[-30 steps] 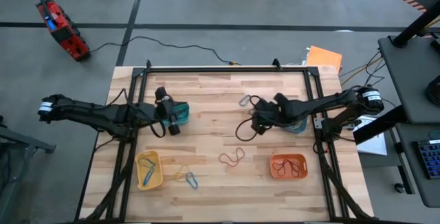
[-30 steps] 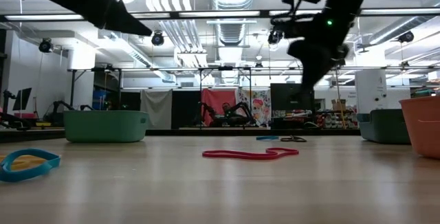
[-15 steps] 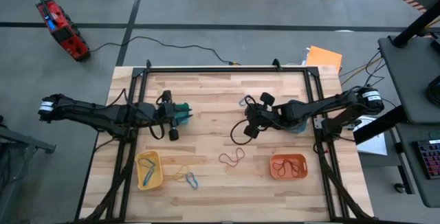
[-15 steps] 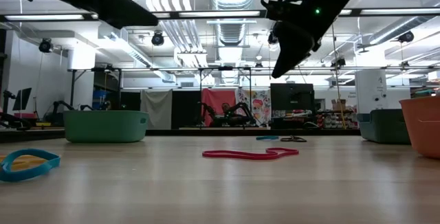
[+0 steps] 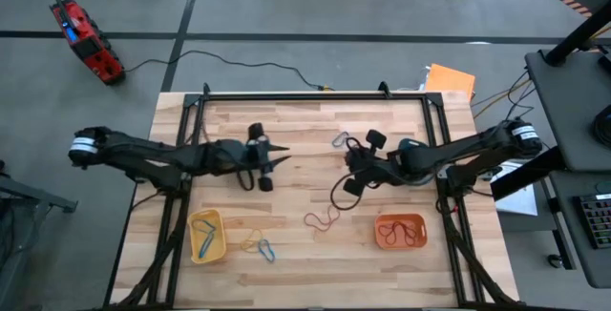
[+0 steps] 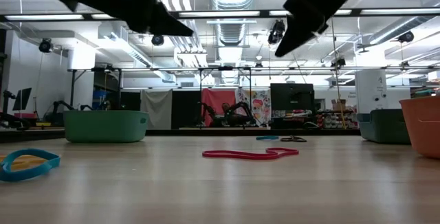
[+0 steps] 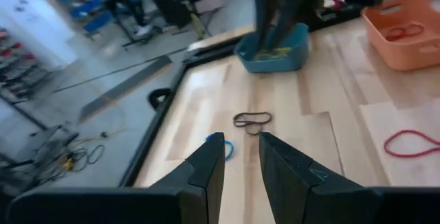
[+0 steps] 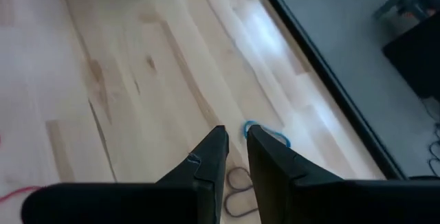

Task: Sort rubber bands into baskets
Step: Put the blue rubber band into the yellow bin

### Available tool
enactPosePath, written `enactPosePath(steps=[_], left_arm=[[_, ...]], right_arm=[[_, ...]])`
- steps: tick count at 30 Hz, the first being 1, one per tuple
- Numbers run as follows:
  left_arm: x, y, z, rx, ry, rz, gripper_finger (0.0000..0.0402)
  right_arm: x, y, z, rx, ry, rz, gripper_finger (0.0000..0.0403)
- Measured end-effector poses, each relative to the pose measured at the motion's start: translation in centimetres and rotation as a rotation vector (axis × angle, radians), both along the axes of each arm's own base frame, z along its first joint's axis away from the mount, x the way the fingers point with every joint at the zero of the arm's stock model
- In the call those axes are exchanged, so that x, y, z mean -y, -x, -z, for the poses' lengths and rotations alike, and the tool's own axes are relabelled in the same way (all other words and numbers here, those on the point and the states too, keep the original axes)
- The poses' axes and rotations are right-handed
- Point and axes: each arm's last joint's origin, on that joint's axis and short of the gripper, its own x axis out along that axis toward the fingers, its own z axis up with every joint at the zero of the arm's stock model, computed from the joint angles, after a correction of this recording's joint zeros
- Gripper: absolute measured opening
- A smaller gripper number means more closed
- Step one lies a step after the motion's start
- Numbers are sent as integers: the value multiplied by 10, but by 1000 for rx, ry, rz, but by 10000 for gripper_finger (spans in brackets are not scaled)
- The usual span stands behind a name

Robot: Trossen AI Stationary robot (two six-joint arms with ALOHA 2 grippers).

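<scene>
Rubber bands lie loose on the wooden table: a red one [image 5: 322, 218], a yellow and a blue one [image 5: 258, 246], and a blue [image 8: 265, 132] and a dark one [image 7: 252, 119] near the far edge. The teal-green basket [image 6: 105, 126] is mostly hidden under my left arm in the high view. The blue basket [image 7: 271, 49] sits under my right arm. The orange basket [image 5: 399, 231] holds red-brown bands; the yellow basket [image 5: 206, 235] stands near left. My left gripper [image 7: 240, 138] hovers mid-table, slightly open and empty. My right gripper [image 8: 234, 131] faces it, a narrow gap, empty.
Black cables loop down beside both wrists [image 5: 339, 195]. A black frame [image 5: 315, 95] runs along the table's far edge and sides. A flat orange sheet [image 5: 449, 79] lies beyond the far right corner. Bare wood lies between the two grippers.
My left gripper has left the teal-green basket and gone toward the table's right, to the middle, rolling a little. My right gripper has risen above the table and tipped up toward level. The bands on the table have stayed put.
</scene>
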Motion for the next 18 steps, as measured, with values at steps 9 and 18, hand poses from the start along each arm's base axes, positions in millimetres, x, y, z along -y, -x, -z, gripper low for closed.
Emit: enactPosePath(steps=[9,18], left_arm=[[-42,-53,14,-89,-37,48,77],[-90,-106,48,-46,-70,82,77]], right_arm=[[3,19,-29,98,12,-25,47],[5,31,-39,149,5,-24,48]])
